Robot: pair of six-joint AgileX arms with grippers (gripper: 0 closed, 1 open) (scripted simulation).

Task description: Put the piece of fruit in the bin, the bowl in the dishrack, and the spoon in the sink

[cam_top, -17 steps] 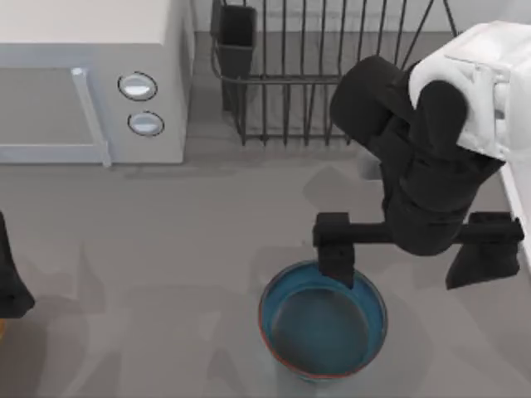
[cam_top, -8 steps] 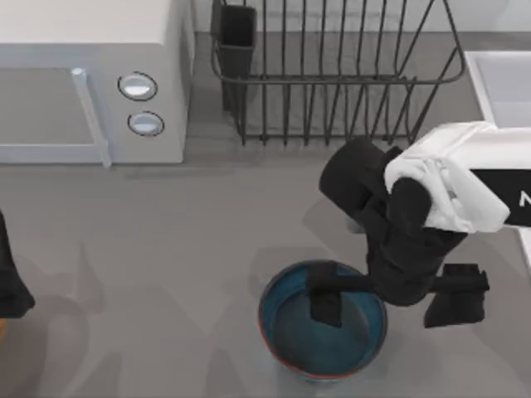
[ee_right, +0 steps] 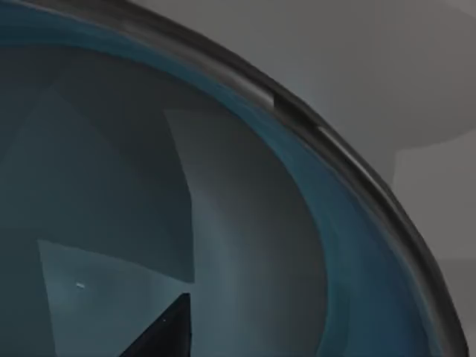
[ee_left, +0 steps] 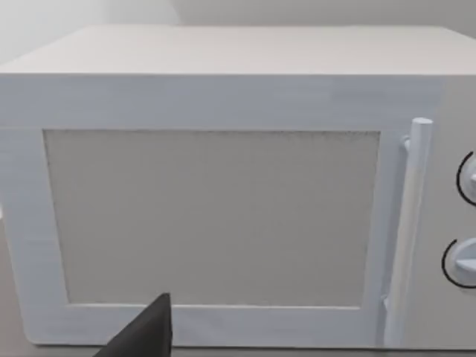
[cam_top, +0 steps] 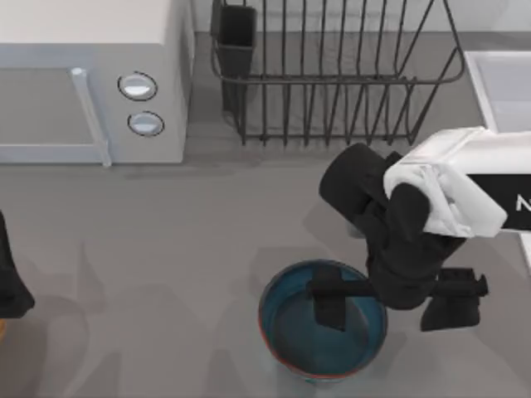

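Grey table, with a microwave (cam_top: 91, 83) far left and the dishrack (cam_top: 332, 75) far centre. The bowl (cam_top: 322, 322) sits near centre; the right gripper (cam_top: 392, 300) is spread open astride its right rim. The fingers should be closed squarely on the rim before lifting. The left gripper (cam_top: 10, 282) is parked at the left edge.

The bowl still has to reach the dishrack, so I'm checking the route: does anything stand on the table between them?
Nothing visible does. Bare grey table lies between the bowl and the dishrack. The right gripper straddles the bowl's right rim, one finger inside, one outside. The microwave stands off left.
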